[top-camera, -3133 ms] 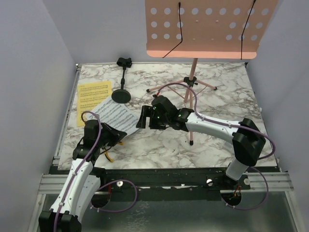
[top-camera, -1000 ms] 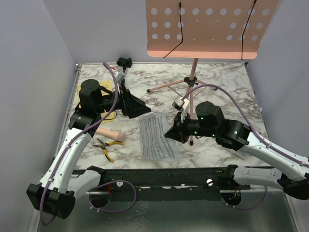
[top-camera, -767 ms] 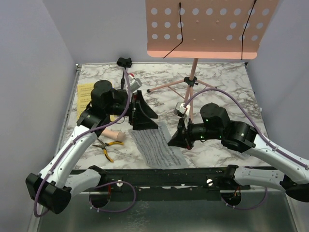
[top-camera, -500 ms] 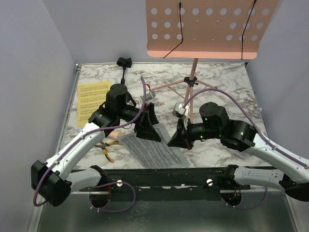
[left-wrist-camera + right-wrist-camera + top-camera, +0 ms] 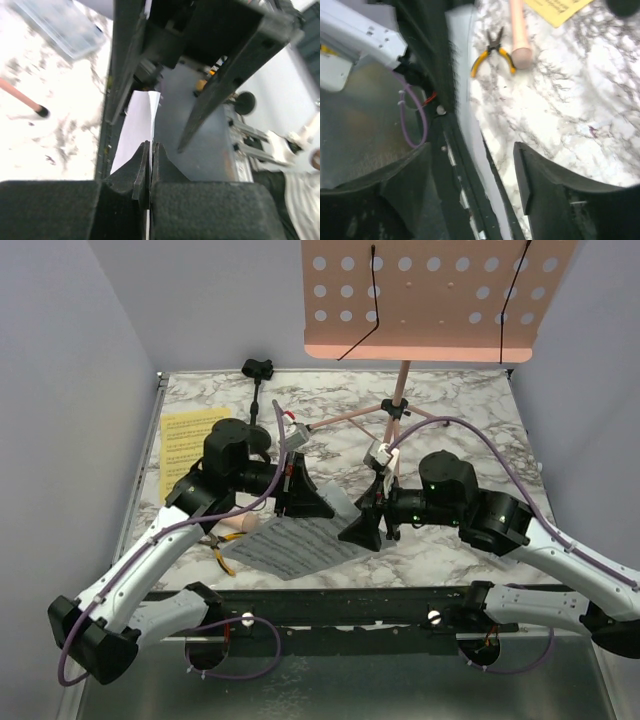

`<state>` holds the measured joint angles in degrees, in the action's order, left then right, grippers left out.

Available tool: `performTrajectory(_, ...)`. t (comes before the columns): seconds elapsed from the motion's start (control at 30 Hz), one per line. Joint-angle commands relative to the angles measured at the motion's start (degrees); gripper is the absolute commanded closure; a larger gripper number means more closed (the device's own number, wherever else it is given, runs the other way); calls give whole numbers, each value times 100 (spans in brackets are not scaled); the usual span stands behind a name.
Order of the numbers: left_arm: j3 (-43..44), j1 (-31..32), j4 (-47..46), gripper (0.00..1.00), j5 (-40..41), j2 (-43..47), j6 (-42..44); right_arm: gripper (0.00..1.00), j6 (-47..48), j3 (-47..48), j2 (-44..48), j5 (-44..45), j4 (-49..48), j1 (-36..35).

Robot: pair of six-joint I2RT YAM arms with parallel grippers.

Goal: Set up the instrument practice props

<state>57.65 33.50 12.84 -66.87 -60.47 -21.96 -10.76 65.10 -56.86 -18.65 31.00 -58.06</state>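
Left arm (image 5: 150,550) bent, wrist aimed at 4 o'clock; white sheet-music page (image 5: 285,548) pinched by left claw (image 5: 312,502) over counter (image 5: 470,430) middle. Right arm (image 5: 545,540) extended toward 8 o'clock; right claw (image 5: 362,530) spread, just beside page's 3 o'clock edge.

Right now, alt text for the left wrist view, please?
The left gripper has its jaws shut on the edge of a white page. Beyond it, the right gripper stands with jaws open either side of the page. At left, a clear plastic box and the black tip of a pink tripod leg sit on the marble table.
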Motion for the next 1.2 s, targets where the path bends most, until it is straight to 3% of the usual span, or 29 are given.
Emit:
performTrajectory(0.0, 512, 17, 176, 100, 1455, 669, 216, 16, -345, -453, 309, 1011, -883, -20)
performTrajectory(0.1, 639, 17, 175, 100, 1672, 923, 116, 1, -317, -781, 653, 1249, -1260, -16)
performTrajectory(0.27, 861, 17, -138, 100, 1800, 1148, -297, 0, -235, -1523, 1475, 1357, -2380, -14)
performTrajectory(0.43, 477, 14, -2104, 100, 1669, 1299, -1741, 0, -653, -2762, 2223, 373, -4943, -23)
performTrajectory(0.6, 289, 13, -3311, 100, 2146, 1241, -2770, 1, -1128, -3053, 2148, 54, -5992, -20)
performTrajectory(0.8, 273, 16, -3961, 100, 2931, 1167, -3162, 19, -1526, -3409, 1875, 328, -7124, -21)
performTrajectory(0.83, 273, 15, -4052, 100, 3015, 1149, -3214, 26, -1614, -3459, 1848, 446, -7325, -16)
performTrajectory(0.93, 273, 17, -4307, 100, 3381, 1089, -3351, 65, -1858, -3460, 1785, 861, -7643, -20)
performTrajectory(1.17, 179, 16, -4702, 100, 4289, 1004, -3500, 74, -1663, -2931, 1549, 1239, -7607, -17)
